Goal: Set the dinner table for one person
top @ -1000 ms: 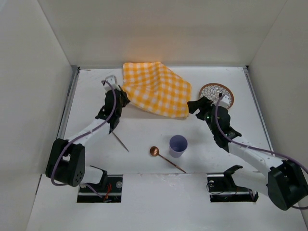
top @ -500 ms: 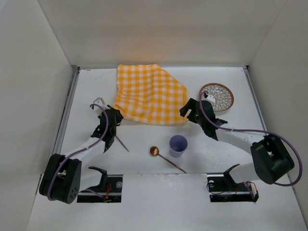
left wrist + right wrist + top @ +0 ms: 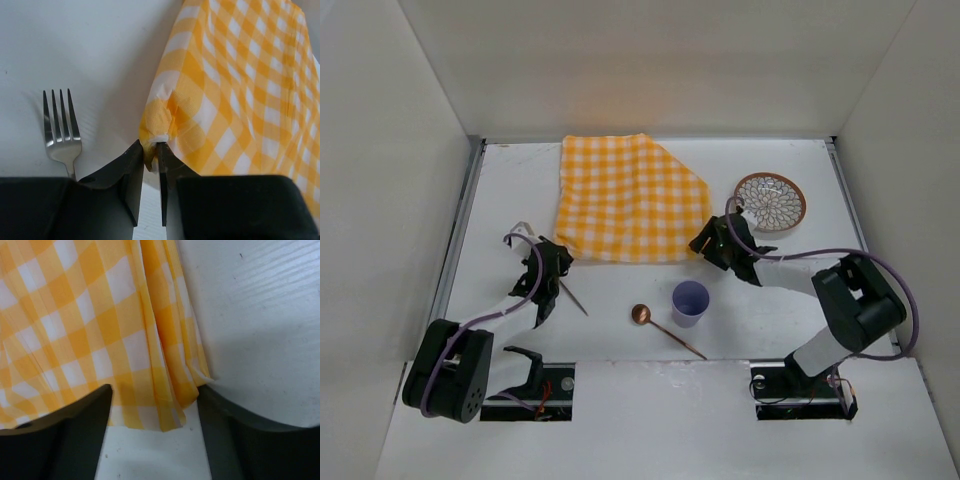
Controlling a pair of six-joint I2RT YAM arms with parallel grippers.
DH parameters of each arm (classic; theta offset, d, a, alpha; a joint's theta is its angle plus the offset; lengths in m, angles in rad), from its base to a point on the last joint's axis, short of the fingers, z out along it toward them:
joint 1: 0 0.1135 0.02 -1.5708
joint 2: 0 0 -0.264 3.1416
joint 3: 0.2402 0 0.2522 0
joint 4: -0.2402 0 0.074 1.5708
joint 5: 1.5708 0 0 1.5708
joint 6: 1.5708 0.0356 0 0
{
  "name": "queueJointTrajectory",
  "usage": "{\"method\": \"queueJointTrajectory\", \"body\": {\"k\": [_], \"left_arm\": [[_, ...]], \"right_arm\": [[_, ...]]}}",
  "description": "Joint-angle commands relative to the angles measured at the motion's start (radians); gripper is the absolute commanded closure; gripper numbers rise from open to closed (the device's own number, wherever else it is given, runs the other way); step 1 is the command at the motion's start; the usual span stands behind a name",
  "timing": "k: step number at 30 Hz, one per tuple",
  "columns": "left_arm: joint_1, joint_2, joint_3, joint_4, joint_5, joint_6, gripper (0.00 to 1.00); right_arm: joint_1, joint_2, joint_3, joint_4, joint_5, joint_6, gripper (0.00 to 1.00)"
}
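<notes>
White table (image 3: 510, 190) is spreading below. From above, both arms are crouching low — left gripper (image 3: 562, 262) and right gripper (image 3: 703, 240) at the cloth's (image 3: 630, 200) near corners. Left wrist: jaws are pinching a corner. Right wrist: jaws are standing wide, straddling the hem.

dinner table (image 3: 510, 180) | plain white rectangular top | flat and level | largest surface in view

Lab test booth: plain white panel walls (image 3: 390, 200) around white tabletop (image 3: 620, 290)
</notes>
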Motion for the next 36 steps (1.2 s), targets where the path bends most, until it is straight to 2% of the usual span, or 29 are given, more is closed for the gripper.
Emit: {"method": "queueJointTrajectory", "body": {"k": [1, 4, 5, 9, 16, 19, 24, 27, 30, 36], "left_arm": [[0.009, 0.008, -0.020, 0.075, -0.004, -0.026, 0.85], [0.020, 0.013, -0.025, 0.070, -0.002, -0.027, 0.85], [0.025, 0.014, -0.025, 0.069, -0.002, -0.029, 0.85], [0.025, 0.014, -0.005, 0.067, 0.009, -0.046, 0.85], [-0.047, -0.074, 0.058, 0.020, 0.025, -0.079, 0.85], [-0.102, -0.136, 0.041, 0.000, 0.010, -0.084, 0.81], [-0.124, -0.358, 0.001, -0.037, -0.005, -0.041, 0.65], [-0.104, -0.446, 0.018, -0.130, -0.088, -0.021, 0.54], [-0.089, -0.348, 0.070, -0.213, -0.111, -0.026, 0.51], [-0.099, 0.061, 0.246, -0.178, 0.097, 0.011, 0.47]], "right_arm": [[-0.021, 0.047, 0.030, 0.016, -0.045, 0.056, 0.34], [-0.053, 0.033, 0.013, 0.076, -0.031, 0.074, 0.63], [-0.064, 0.017, 0.008, 0.100, -0.019, 0.068, 0.70], [-0.102, -0.055, 0.044, 0.140, 0.021, -0.002, 0.83], [-0.139, -0.178, 0.103, 0.140, 0.115, -0.139, 0.86], [-0.187, -0.188, 0.099, 0.130, 0.106, -0.140, 0.87], [-0.254, -0.128, 0.081, 0.128, 0.027, -0.093, 0.87], [-0.259, -0.100, 0.077, 0.133, -0.011, -0.073, 0.88], [-0.254, -0.089, 0.070, 0.131, -0.003, -0.068, 0.88], [-0.248, -0.086, 0.050, 0.126, -0.002, -0.067, 0.87]]}}
